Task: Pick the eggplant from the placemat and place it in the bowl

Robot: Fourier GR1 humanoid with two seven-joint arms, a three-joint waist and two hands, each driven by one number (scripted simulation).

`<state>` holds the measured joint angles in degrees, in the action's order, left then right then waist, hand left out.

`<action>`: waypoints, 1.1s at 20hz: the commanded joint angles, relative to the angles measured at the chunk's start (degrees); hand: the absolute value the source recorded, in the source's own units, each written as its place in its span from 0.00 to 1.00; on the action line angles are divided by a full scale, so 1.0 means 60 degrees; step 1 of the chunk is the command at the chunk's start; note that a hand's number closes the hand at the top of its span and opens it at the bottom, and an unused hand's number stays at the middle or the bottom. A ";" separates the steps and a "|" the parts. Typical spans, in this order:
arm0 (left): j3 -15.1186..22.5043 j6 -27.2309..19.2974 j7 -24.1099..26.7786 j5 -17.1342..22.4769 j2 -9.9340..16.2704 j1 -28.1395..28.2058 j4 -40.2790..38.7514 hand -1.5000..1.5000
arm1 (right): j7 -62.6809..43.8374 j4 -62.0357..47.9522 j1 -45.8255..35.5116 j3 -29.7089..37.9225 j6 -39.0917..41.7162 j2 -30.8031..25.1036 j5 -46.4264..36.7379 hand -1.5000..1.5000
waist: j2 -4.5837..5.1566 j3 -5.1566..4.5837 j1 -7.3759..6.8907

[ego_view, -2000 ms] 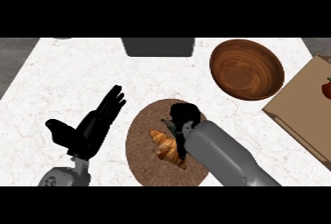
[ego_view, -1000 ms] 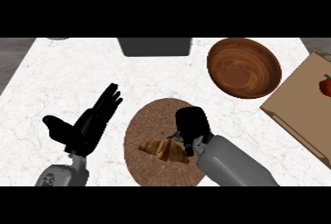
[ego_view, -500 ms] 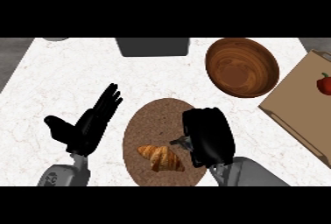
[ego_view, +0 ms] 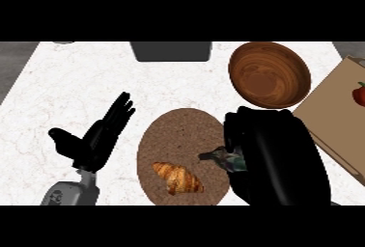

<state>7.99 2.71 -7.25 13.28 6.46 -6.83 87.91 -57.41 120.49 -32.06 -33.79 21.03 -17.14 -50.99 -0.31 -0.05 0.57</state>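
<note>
The right robot hand (ego_view: pixel 274 154) is curling around the dark eggplant (ego_view: pixel 227 159) at the placemat's (ego_view: pixel 182 135) right edge, beside a croissant (ego_view: pixel 178 177). The wooden bowl (ego_view: pixel 269 74) is sitting beyond. The left robot hand (ego_view: pixel 96 135) is resting open.

eggplant mostly hidden, bowl sitting there

Dark eggplant (ego_view: pixel 227 159) pokes out over the brown round placemat's (ego_view: pixel 182 137) right edge. Wooden bowl (ego_view: pixel 269 74) sits upright, further back right.

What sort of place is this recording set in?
Most likely a kitchen counter: a white marbled countertop carries a wooden bowl, a round brown placemat with a croissant on it, and a cutting board at the right edge.
</note>
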 commanded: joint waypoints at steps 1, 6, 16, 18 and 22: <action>0.0032 -0.0141 -0.0530 -0.0054 -0.0127 -0.0269 0.0129 0.50 | -0.0601 -0.0051 -0.0447 0.0887 0.0702 0.0375 -0.0252 1.00 | 0.0037 0.0004 -0.0093; 0.0233 -0.0038 0.0550 -0.0499 -0.0466 -0.0087 -0.0600 0.50 | 0.0580 -0.0224 -0.0585 0.2751 0.0919 -0.0032 0.0451 1.00 | 0.0058 0.0004 -0.0049; 0.0003 0.0052 0.0013 -0.0436 -0.0362 -0.0109 0.0050 0.50 | 0.3505 -0.4647 -0.1681 0.4442 -0.1094 -0.0068 -0.0043 1.00 | 0.0068 0.0006 -0.0170; 0.0266 0.0126 -0.0604 -0.0296 -0.0298 0.0108 0.0830 0.50 | 0.4241 -0.6220 -0.2092 0.4662 -0.2311 0.0052 -0.0301 1.00 | 0.0097 0.0010 -0.0310; -0.0067 0.0381 -0.0490 -0.0100 -0.0212 0.0032 0.0361 0.50 | 0.5505 -0.7969 -0.2298 0.4943 -0.2965 -0.0289 -0.0596 1.00 | 0.0097 0.0008 -0.0262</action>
<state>7.48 4.19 -9.56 12.39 5.21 -7.05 89.80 -30.21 83.40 -42.85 -6.12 7.61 -18.08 -52.83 0.22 0.01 -0.81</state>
